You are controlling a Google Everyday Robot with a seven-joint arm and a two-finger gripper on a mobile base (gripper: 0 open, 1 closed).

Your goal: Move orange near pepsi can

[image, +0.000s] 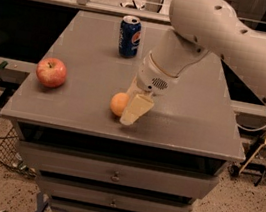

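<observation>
Tool (133, 112) low, just right of orange (117, 103), near table (80, 58) edge; spread; closing or not, can't tell.
Orange prob. light, firm, smooth, rolls easily: take hold across its middle. Pepsi can (129, 36) at far side.

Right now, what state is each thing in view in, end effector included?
orange: resting on the cabinet top near its front edge, apart from the can.
pepsi can: upright near the back edge.
apple: resting at the left, stem dimple up.
end effector: down at the orange's right side.
drawers: shut.
</observation>
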